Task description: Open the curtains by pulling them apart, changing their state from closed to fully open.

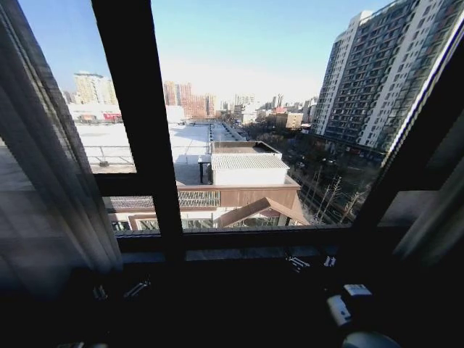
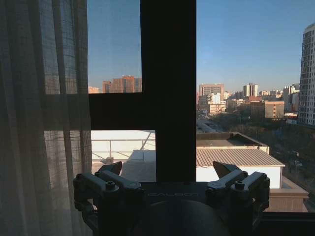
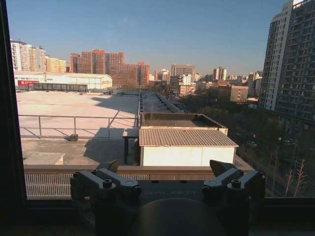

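We see two curtains (image 1: 43, 159) drawn apart, one at each window edge. Our left claw (image 2: 170, 179) and right claw (image 3: 167, 174) hang spread, empty.

The curtains (image 1: 43, 167) hang at the left and right edges (window frame (image 1: 138, 130) between them).

Large glass window with a dark, thick frame (image 1: 138, 130), one vertical mullion and a horizontal crossbar. Dark window sill (image 1: 239, 243) below, room interior in shadow. Outside: clear blue sky, low sunlit white flat-roofed building (image 3: 184, 147), tall grey apartment tower (image 1: 377, 72), distant red-brick high-rises (image 3: 108, 66). Bright daylight.
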{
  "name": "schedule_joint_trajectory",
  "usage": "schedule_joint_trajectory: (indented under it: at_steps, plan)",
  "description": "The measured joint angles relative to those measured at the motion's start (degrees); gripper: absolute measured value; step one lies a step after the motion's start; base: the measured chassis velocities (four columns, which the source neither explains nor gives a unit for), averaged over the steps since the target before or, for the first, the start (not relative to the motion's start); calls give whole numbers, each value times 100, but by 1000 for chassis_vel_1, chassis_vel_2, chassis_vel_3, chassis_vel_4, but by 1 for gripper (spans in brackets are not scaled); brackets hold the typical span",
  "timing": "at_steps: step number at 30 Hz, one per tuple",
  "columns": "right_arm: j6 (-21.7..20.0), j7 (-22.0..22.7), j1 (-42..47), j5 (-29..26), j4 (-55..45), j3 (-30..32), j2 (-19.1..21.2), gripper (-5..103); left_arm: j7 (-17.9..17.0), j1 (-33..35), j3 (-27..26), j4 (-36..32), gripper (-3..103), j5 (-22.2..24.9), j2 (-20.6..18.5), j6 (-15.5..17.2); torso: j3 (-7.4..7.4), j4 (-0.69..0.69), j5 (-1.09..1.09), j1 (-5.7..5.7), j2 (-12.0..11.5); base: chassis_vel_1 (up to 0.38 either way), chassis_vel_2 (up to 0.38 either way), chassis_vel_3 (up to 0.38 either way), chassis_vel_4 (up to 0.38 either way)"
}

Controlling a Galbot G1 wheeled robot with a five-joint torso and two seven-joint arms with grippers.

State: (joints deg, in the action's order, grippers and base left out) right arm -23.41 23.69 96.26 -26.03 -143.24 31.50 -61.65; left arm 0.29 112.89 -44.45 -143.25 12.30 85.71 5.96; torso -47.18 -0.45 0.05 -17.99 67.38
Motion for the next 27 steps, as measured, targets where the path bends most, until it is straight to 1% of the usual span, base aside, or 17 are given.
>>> schedule_joint_trajectory:
  at_steps: [6,12,15,16,17,21,22,24,27]
  plan:
    - [-7,-14,-8,5,0,-44,-12,100,1,3,0,0,100,-2,-7,9,-1,1,-5,-1,-1,325,337,-328,-352]
    - [64,-52,-12,3,0,-55,-37,100,1,1,12,0,100,-11,-49,20,0,1,-3,-1,0,368,363,-355,-364]
    - [94,-63,-21,-16,0,-94,-66,100,-1,2,13,0,100,-13,-62,24,0,0,-6,-2,0,289,317,-324,-306]
    - [111,-63,-29,-49,0,-100,-68,100,-1,5,12,0,100,-14,-68,25,1,-2,-5,-1,1,275,300,-246,-295]
    - [140,-64,-40,-75,0,-102,-67,100,-5,9,10,0,100,-14,-73,26,1,1,-5,-1,1,204,219,-246,-295]
    - [241,-65,-91,-112,-1,-75,-8,100,-10,5,37,0,100,-15,-83,52,0,2,-10,-2,0,71,86,-38,-117]
    - [255,-64,-109,-121,0,-58,20,100,-12,-12,64,0,100,-15,-83,81,-1,0,-6,-2,-1,0,0,0,0]
    - [263,-59,-144,-129,0,-42,38,100,-13,-76,97,0,100,-14,-91,118,-1,0,2,-1,-1,0,0,0,0]
    - [264,-59,-162,-129,0,-45,30,100,-18,-127,104,0,100,-3,-110,140,-1,1,2,0,-1,-19,-30,35,47]
